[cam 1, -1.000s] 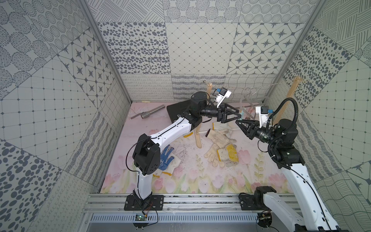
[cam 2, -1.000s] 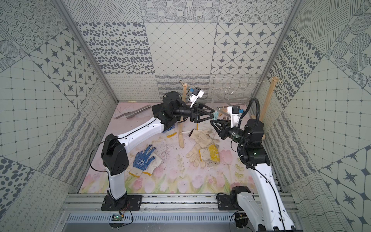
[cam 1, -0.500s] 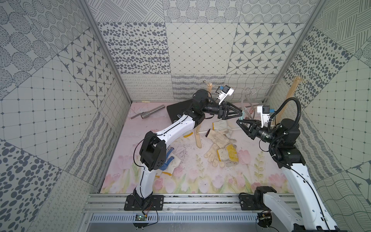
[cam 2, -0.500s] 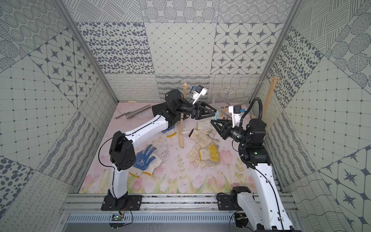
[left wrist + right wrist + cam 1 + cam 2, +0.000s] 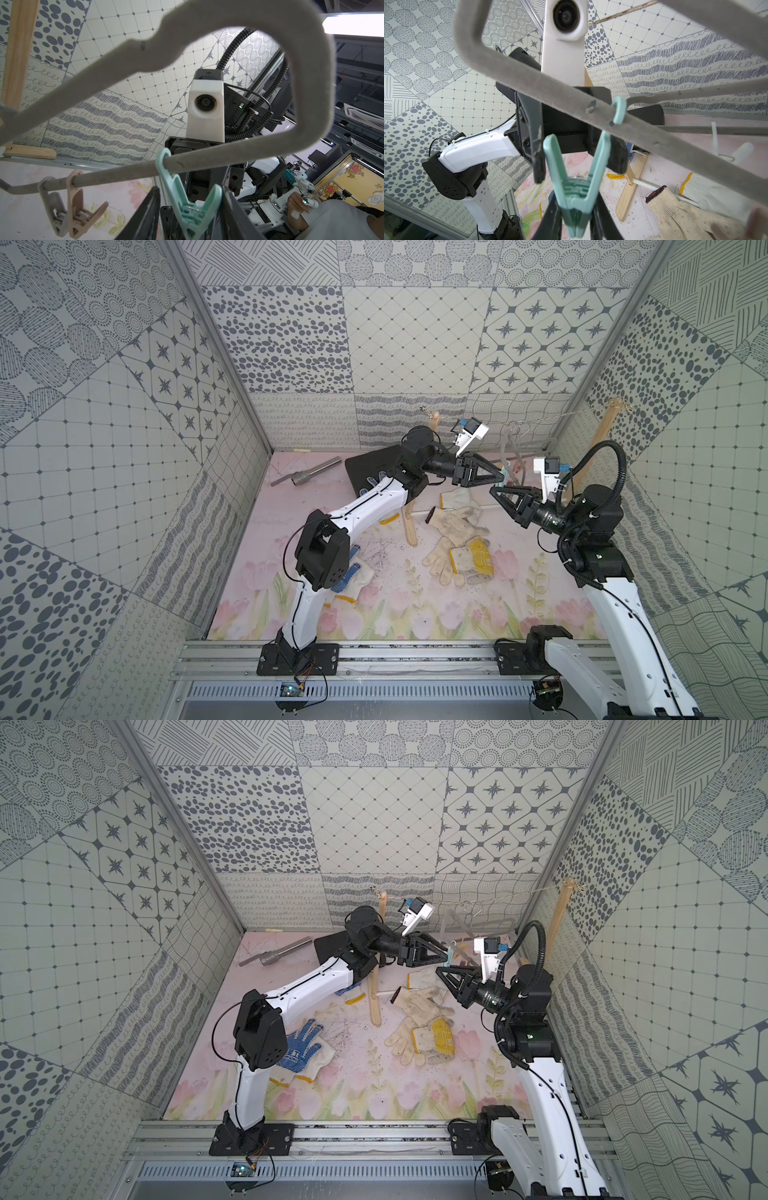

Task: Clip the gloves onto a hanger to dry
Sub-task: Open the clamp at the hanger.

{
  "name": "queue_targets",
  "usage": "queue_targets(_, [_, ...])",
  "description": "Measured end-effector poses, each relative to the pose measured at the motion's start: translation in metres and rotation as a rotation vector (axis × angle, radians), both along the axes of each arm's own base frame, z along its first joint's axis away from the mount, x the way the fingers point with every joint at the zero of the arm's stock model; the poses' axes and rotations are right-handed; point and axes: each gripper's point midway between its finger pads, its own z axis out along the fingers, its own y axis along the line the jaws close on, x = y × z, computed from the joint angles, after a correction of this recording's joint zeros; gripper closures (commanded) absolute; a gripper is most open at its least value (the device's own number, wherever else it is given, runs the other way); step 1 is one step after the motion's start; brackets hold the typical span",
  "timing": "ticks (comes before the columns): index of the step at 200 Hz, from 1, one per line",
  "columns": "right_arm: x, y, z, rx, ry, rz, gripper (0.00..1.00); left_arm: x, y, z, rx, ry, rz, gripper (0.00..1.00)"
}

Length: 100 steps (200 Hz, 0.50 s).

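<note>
**A:** Grey felt-covered flat hanger (image 5: 503,452) hangs at rear right in both top views, long axis roughly front to back. Left gripper (image 5: 500,480) has narrowed from wide to about half around the teal plastic clothes peg (image 5: 504,476). Right gripper (image 5: 495,490) unchanged.

**B:** Left wrist?

**A:** Peg hooked on the hanger's lower bar. Fingers (image 5: 143,216) flank its handles, one side not touching yet.

**B:** Right wrist?

**A:** Right jaws nipped on the peg's closed tip, which points at that gripper. Squeeze looks imminent, but the knitted cream work gloves (image 5: 679,214) all lie on the floral mat (image 5: 395,614). Neither gripper has one.
</note>
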Motion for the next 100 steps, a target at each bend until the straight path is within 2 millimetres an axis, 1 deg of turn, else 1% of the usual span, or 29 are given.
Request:
queue_targets(17, [-0.0001, 0.0001, 0.0003, 0.001, 0.0, 0.001, 0.93, -0.0018, -0.0008, 0.0003, -0.001, 0.0, -0.008, 0.66])
queue_targets(39, [-0.0001, 0.0002, 0.0014, 0.004, -0.003, 0.002, 0.93, -0.0024, -0.0019, 0.0011, -0.006, 0.007, -0.014, 0.69])
queue_targets(48, [-0.0001, 0.0003, 0.0013, 0.005, -0.001, 0.002, 0.93, -0.0023, -0.0023, 0.0012, -0.009, 0.012, -0.016, 0.67])
queue_targets(61, [-0.0001, 0.0003, 0.0014, 0.007, 0.001, 0.002, 0.93, -0.0023, -0.0029, 0.0013, -0.015, 0.014, -0.02, 0.6])
queue_targets(72, [-0.0001, 0.0003, 0.0018, 0.01, 0.002, 0.003, 0.93, -0.0026, -0.003, 0.0017, -0.015, 0.024, -0.024, 0.58])
queue_targets(91, [-0.0005, 0.0006, 0.0021, 0.012, 0.003, 0.006, 0.94, -0.0033, -0.0025, 0.0039, -0.021, 0.031, -0.028, 0.51])
queue_targets(100, [-0.0006, 0.0007, 0.0022, 0.012, 0.003, 0.006, 0.94, -0.0037, -0.002, 0.0055, -0.026, 0.03, -0.029, 0.5])
